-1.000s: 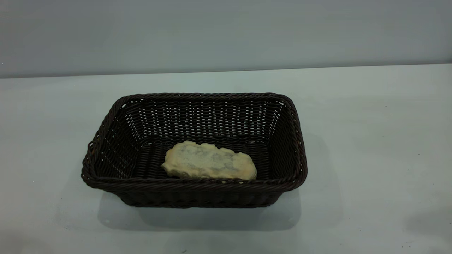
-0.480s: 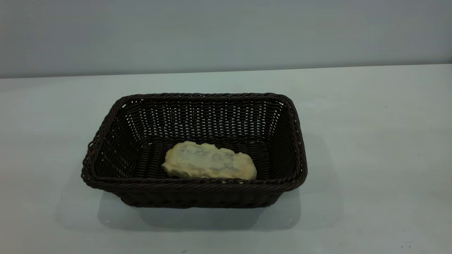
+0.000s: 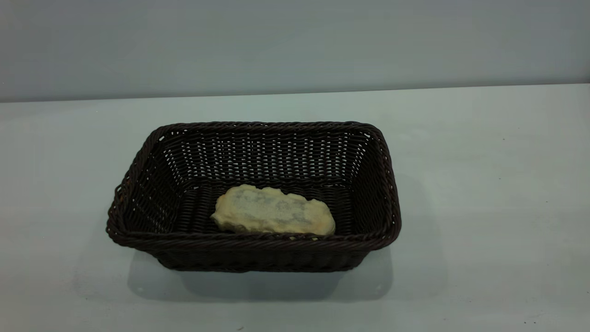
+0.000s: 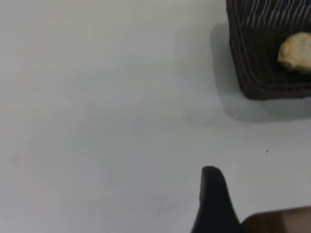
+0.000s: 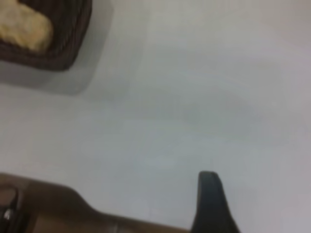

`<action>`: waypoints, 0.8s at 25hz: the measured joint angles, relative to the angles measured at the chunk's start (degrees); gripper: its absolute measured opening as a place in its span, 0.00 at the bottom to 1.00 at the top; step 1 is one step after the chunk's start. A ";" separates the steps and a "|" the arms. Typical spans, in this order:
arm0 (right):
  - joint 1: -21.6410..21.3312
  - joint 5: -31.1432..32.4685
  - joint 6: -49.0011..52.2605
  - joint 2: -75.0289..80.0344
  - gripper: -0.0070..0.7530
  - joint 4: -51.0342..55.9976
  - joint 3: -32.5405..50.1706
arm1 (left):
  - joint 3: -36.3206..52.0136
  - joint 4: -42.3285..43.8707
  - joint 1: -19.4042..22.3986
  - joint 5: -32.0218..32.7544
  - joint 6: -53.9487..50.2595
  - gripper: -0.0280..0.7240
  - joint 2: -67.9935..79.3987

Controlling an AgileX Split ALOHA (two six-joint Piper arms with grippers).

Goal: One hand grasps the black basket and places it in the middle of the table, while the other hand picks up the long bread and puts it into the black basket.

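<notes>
Black basket stands near the middle of the bench, somewhat toward the front edge; long sides parallel to front and back edges. Long bread lies inside on the basket floor, pale blotched underside up, close to the front wall; its long axis also follows the front edge.

Both arms absent from the exterior view. Left gripper shows a single dark fingertip over bare bench, the basket and bread well apart from it; right gripper likewise, basket and bread far off. Whether either gripper is apart or together: cannot tell; neither holds anything visible.

Judgement: both placements look complete; neither arm is clearly nearer; any coming move is probably only parking, away from the basket.
</notes>
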 joint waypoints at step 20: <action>0.64 1.40 0.43 -6.25 0.66 -2.91 1.07 | 4.12 0.91 0.00 3.52 0.00 0.78 -1.87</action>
